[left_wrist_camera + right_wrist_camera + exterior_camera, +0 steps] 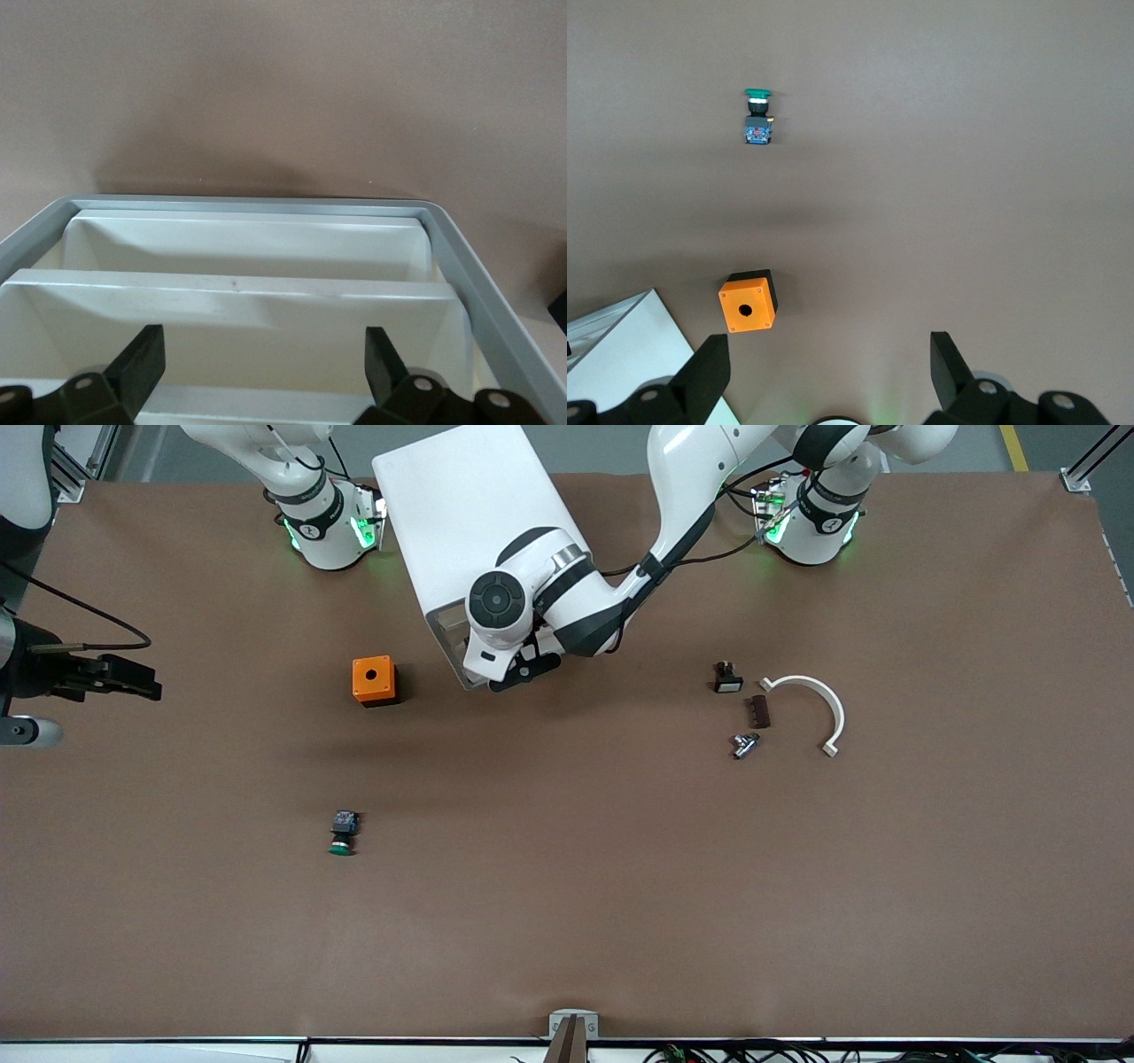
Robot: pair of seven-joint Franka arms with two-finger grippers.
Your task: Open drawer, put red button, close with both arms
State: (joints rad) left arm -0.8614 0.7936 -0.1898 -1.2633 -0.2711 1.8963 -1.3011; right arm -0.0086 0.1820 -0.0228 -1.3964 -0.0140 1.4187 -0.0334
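Note:
The white drawer cabinet (461, 522) stands between the two arm bases, its grey-framed front (266, 205) turned toward the front camera. No drawer sticks out of it in the front view. My left gripper (523, 669) hangs right at that front, open, with nothing between its fingers (146, 354); past them lie white inner walls and a white cross bar (230, 288). My right gripper (830, 345) is open and empty, waiting high over the table, away from its own base. The red button is out of view.
A green-capped button (341, 834) lies nearer the front camera than an orange box (374, 680) with a hole on top. Toward the left arm's end lie a small black part (728, 678), a brown block (759, 710), a metal piece (744, 744) and a white curved bracket (819, 704).

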